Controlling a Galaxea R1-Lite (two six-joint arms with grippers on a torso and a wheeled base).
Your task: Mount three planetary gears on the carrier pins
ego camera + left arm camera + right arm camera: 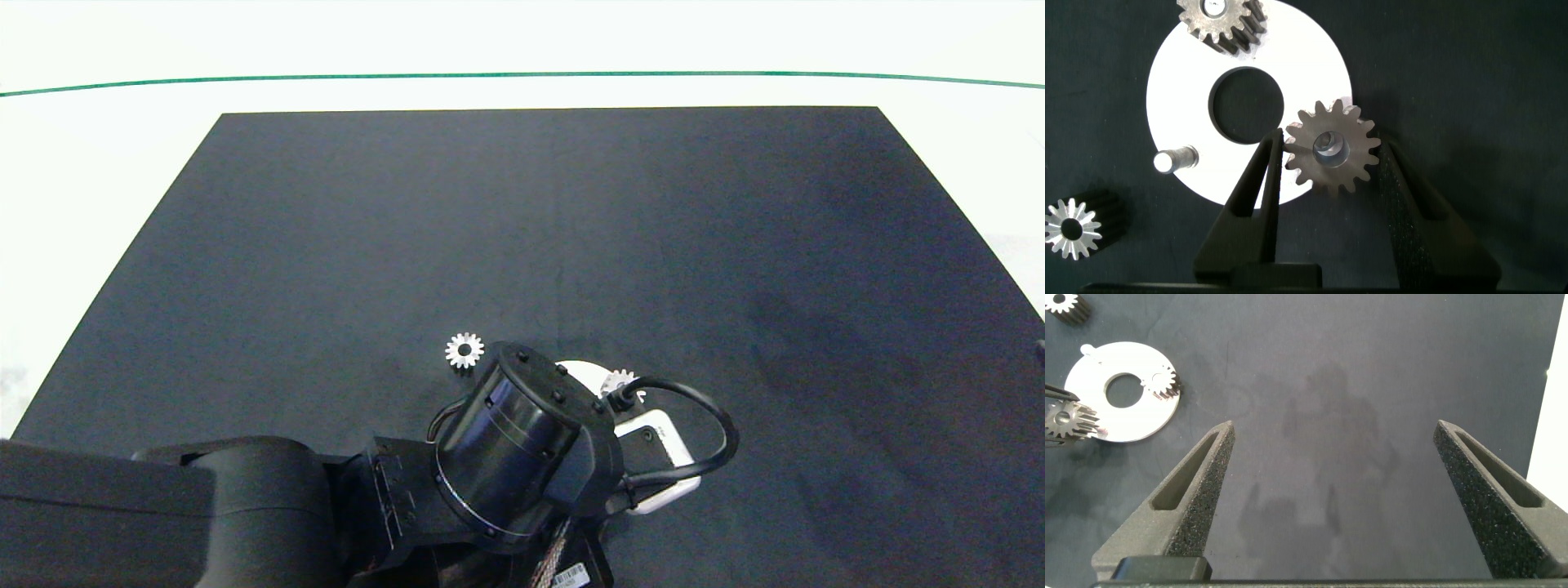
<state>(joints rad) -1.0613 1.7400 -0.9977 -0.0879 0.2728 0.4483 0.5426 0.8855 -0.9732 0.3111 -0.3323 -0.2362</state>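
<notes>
A white carrier disc (1315,57) lies on the black mat. One planetary gear (1221,20) sits on a carrier pin at the disc's rim. A second gear (1333,175) is over another pin, whose grey top shows through the gear's hole. My left gripper (1333,140) is shut on this gear, a finger against its teeth on each side. A third pin (1176,158) stands bare. A third gear (1074,229) lies loose on the mat beside the disc, also seen as the gear (464,350). My right gripper (1333,425) hovers open over bare mat, away from the disc (1127,416).
The black mat (571,229) covers most of the white table (98,163), which has a green line (522,75) near its far edge. My left arm (245,506) comes in low from the left and hides most of the disc from above.
</notes>
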